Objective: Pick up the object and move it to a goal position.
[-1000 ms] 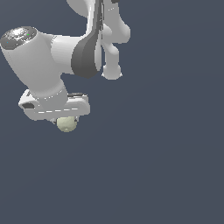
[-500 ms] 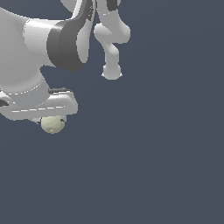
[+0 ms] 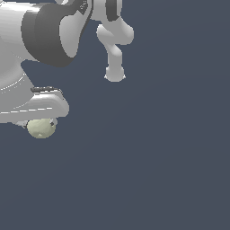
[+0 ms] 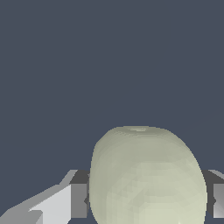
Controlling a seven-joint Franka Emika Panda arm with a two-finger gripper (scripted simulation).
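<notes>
The small pale yellowish-green ball (image 3: 41, 128) hangs under my white gripper (image 3: 39, 125) at the exterior view's left, well off any surface. In the wrist view the ball (image 4: 146, 175) fills the space between my two fingers (image 4: 79, 199), which press on both of its sides. The gripper is shut on the ball. Its upper part is hidden by the hand in the exterior view.
The white and grey arm links (image 3: 54, 33) fill the exterior view's upper left, with the arm's base (image 3: 115, 74) behind. Everything else is a plain dark blue-grey background (image 3: 157, 157).
The gripper with the ball in it has moved toward the exterior view's left and closer to the camera. The ball stays held.
</notes>
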